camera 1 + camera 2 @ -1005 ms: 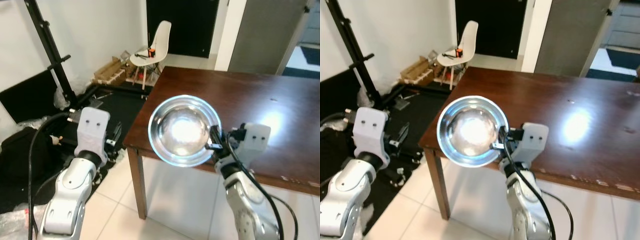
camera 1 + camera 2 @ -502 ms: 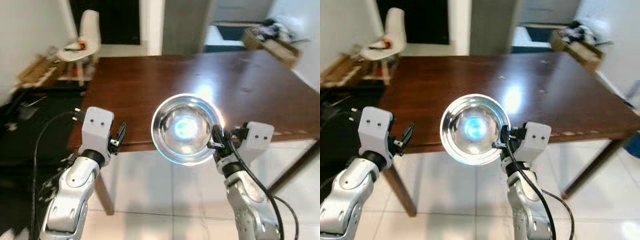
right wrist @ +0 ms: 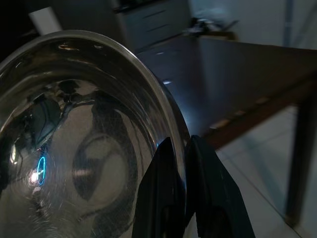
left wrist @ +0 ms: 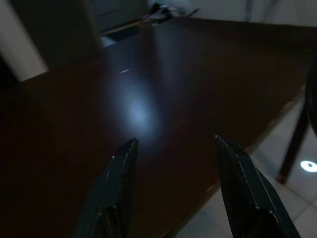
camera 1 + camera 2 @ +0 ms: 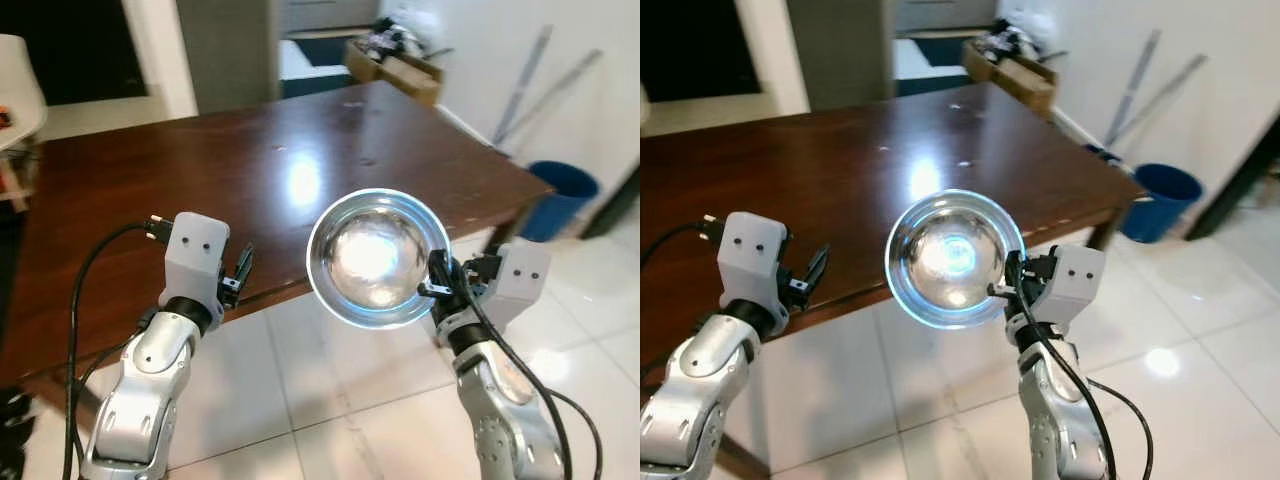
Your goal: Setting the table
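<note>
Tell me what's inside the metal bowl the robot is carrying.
Nothing: the metal bowl, pinched at its rim by the right gripper, shows only glare and reflections inside. It hides some floor tiles and table edge behind it.

Bowl (image 5: 377, 258): shiny silver, bluish rim glint noted. Tabletop (image 5: 200, 190): dark reddish-brown, glossy, white glare patch. Floor (image 5: 330, 400): white tiles, faint grey joints. Bin (image 5: 558, 199): blue. Gripper fingers (image 4: 119, 186): black.

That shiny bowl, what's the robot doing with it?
The robot's right gripper is pinching the rim of a metal bowl, holding it up in the air in front of a dark wooden table. The bowl isn't on the table yet. The left gripper is open and empty, held over the table's near edge.
</note>
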Controlling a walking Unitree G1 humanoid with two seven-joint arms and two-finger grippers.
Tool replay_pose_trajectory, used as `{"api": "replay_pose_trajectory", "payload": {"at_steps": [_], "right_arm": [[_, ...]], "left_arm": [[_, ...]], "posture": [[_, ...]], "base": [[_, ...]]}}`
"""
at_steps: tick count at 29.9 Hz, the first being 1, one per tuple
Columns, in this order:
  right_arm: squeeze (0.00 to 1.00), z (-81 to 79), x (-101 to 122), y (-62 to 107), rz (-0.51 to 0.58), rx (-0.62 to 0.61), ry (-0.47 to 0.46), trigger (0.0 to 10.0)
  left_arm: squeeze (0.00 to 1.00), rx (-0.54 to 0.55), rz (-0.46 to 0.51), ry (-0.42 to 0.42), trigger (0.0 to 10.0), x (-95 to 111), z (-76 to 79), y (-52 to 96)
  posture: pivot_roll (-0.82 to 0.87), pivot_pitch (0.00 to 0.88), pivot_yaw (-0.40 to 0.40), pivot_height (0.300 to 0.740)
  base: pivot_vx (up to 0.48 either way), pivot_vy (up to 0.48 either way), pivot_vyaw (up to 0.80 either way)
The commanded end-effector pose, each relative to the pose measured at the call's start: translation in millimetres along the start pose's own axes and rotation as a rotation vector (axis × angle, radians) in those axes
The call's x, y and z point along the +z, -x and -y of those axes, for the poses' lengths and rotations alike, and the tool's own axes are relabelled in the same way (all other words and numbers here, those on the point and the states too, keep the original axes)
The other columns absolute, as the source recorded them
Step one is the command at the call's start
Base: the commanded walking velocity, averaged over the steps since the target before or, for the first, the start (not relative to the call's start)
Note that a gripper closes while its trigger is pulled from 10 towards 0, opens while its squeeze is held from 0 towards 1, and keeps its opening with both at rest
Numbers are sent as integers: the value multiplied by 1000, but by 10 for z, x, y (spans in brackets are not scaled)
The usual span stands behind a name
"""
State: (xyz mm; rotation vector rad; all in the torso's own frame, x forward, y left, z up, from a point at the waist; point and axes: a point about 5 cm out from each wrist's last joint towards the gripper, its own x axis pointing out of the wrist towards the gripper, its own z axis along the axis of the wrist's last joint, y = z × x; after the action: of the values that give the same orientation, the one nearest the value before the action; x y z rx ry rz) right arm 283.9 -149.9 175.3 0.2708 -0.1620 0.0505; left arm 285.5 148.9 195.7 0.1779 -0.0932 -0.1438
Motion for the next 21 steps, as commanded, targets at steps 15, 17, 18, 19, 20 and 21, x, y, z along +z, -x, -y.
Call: {"api": "replay_pose_trajectory", "payload": {"at_steps": [15, 17, 18, 19, 20, 21], "right_arm": [[0, -49, 4, -13, 7, 25, -21, 10000], [0, -49, 4, -13, 7, 25, -21, 10000], [0, -49, 5, -14, 7, 25, -21, 10000], [0, -49, 5, -14, 8, 26, -20, 10000], [0, -49, 5, -14, 8, 26, -20, 10000], [0, -50, 5, -15, 8, 26, -20, 10000]], "left_arm": [[0, -2, -23, 12, 10000, -68, 7, 7], [0, -2, -23, 12, 10000, -68, 8, 7], [0, -3, -22, 12, 10000, -66, 8, 5], [0, -3, -21, 13, 10000, -66, 10, 3], [0, -3, -21, 13, 10000, -66, 10, 3], [0, -5, -20, 13, 10000, -65, 12, 2]], "posture": [[-5, 0, 76, 740], [-5, 0, 76, 740], [-6, 0, 76, 740], [-6, 0, 77, 740], [-6, 0, 77, 740], [-7, 0, 77, 740]], "base": [[0, 0, -781], [0, 0, -781], [0, 0, -781], [0, 0, -781], [0, 0, -781], [0, 0, -781]]}}
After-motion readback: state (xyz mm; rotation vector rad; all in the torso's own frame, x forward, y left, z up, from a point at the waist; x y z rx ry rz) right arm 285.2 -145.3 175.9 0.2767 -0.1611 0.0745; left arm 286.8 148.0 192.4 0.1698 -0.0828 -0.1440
